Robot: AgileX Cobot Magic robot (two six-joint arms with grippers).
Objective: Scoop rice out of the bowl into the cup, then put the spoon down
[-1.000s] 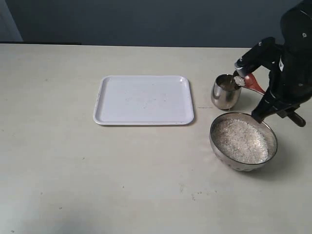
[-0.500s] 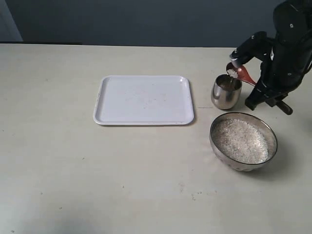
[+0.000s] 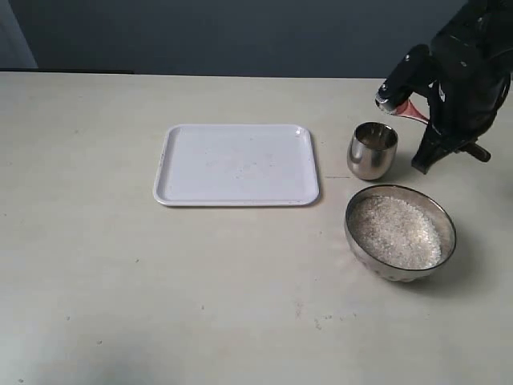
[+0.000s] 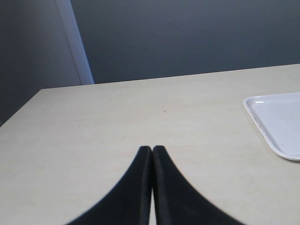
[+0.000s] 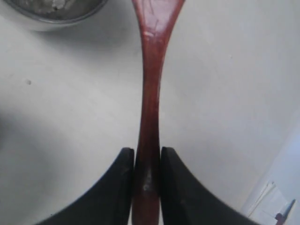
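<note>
Rice (image 3: pixel 397 231) fills the wide steel bowl (image 3: pixel 353 233), which sits just beside the small cup (image 3: pixel 373 150), at about 5 o'clock from it. The wooden spoon (image 5: pixel 151 70) is up in the air at about 1 o'clock from the cup, with its handle pinched between the jaws of the right gripper (image 5: pixel 146 152). The left gripper (image 4: pixel 152 149) hangs over the bare table (image 4: pixel 93 122), its two fingers pressed together on nothing. A white tray (image 3: pixel 236 164) lies flat at 9 o'clock from the cup.
</note>
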